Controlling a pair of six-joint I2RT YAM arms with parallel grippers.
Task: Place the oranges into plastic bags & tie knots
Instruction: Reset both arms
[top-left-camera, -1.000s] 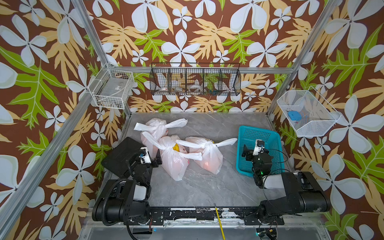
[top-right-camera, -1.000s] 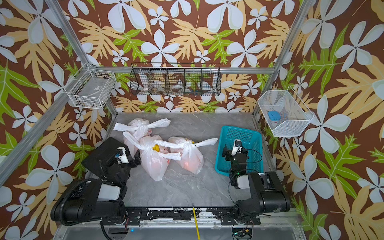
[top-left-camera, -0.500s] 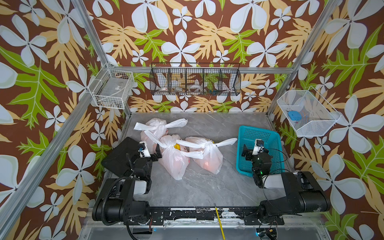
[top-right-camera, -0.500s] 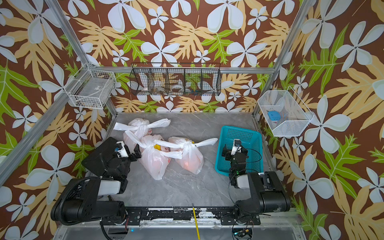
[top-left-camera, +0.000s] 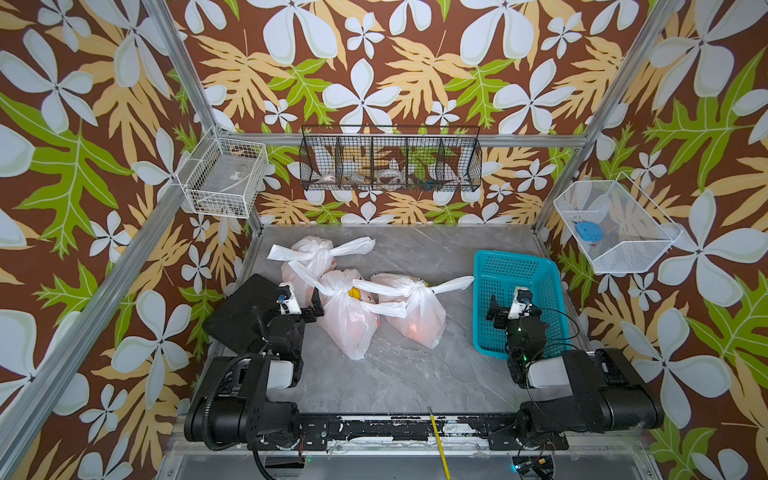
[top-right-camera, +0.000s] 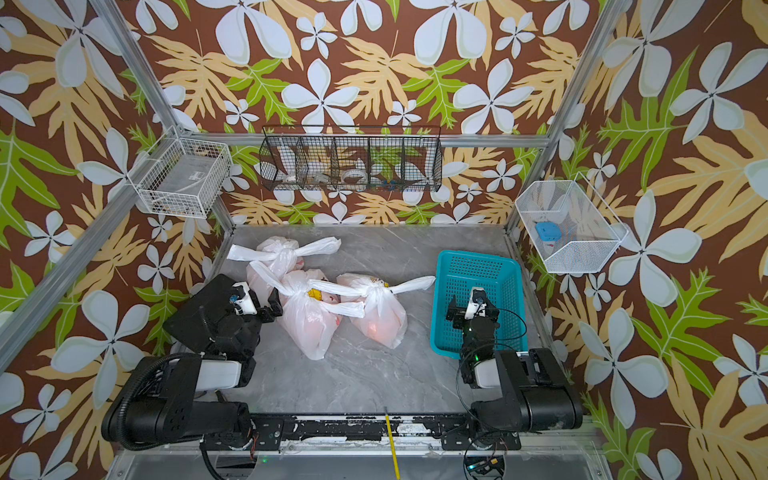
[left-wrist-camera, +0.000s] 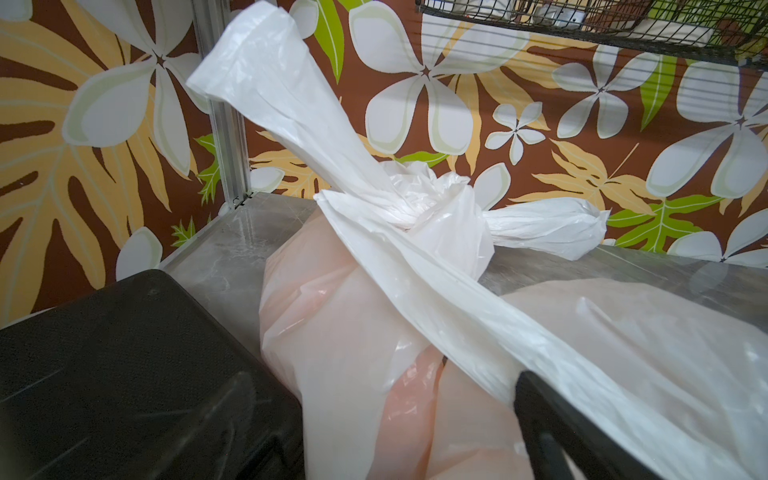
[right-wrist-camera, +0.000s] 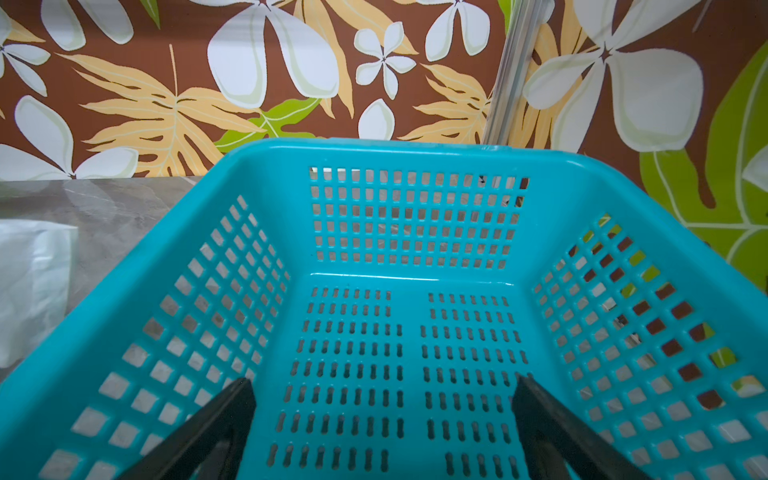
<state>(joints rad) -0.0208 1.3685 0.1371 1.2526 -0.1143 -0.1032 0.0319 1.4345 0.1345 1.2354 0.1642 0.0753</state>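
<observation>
Now 3 plastic bags (top-left-camera: 349, 328) sit on bench (top-left-camera: 395, 374), knots (top-left-camera: 322, 249) tied, oranges (top-left-camera: 411, 328) glowing thru plastic. Left end effector (top-left-camera: 299, 309) wide open, empty, just beside nearest bag; right end effector (right-wrist-camera: 382, 384) wide open, empty, over teal basket (top-left-camera: 515, 254).

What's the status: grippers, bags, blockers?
Left gripper open beside plastic bags; right gripper open over teal basket. All three bags knotted. Basket empty; one handle strip near left gripper.

Your oranges (top-left-camera: 414, 328) only a faint glow through the plastic bags (top-left-camera: 349, 332), their count beyond telling, your left hand (top-left-camera: 308, 309) showing you two fingers in its wrist view, right hand (right-wrist-camera: 384, 386) fingers cut off at the picture's edge, bits in the black wire rack (top-left-camera: 390, 162) too small for you to name.
</observation>
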